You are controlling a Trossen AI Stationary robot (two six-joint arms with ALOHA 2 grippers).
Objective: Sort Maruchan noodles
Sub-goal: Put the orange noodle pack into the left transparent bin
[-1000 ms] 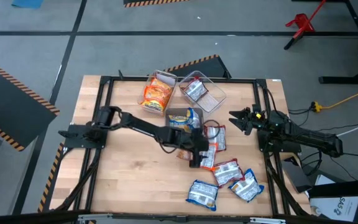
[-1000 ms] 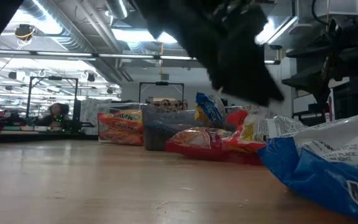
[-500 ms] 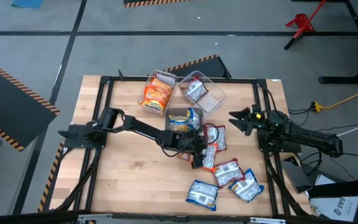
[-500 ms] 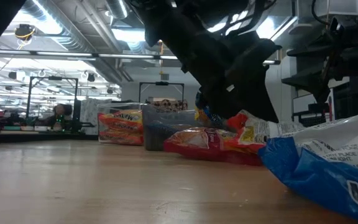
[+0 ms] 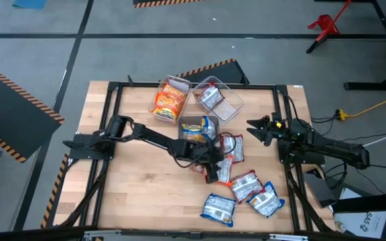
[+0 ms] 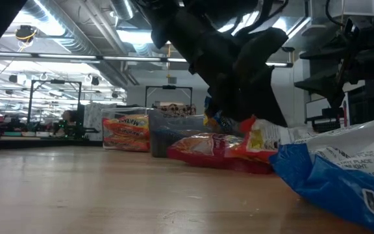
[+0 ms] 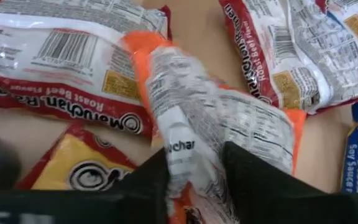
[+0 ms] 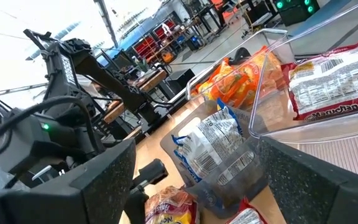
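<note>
Several Maruchan noodle packets lie loose right of the table's middle: red-and-white ones (image 5: 233, 148) (image 5: 244, 183) and blue-and-white ones (image 5: 218, 209) (image 5: 267, 199). My left gripper (image 5: 213, 173) reaches into this pile and is shut on an orange packet (image 7: 229, 118) that lies printed back up, overlapping a red packet (image 7: 61, 56). My right gripper (image 5: 259, 128) waits open at the right side of the table, level, with nothing between its fingers (image 8: 316, 180). My left gripper pinches the orange packet between its two fingers (image 7: 253, 180), on a bunched-up ridge of wrapper (image 7: 182, 146) near its middle. The fingers slant down from the table's left. The packet still lies on the packets and table under it, its far end (image 7: 143, 50) flat.
Three clear bins stand at the back middle: one with orange packets (image 5: 171, 99), one with red-and-white packets (image 5: 214, 99), one with a blue packet (image 5: 198, 128). A black frame rail (image 5: 193, 85) runs around the table. Bare wood lies at the front left (image 5: 146, 201).
My left gripper has come down a little onto the pile, rolled about its own line, and drawn its fingers together on the orange packet, whose wrapper now stands bunched up between them. The right arm has kept still.
</note>
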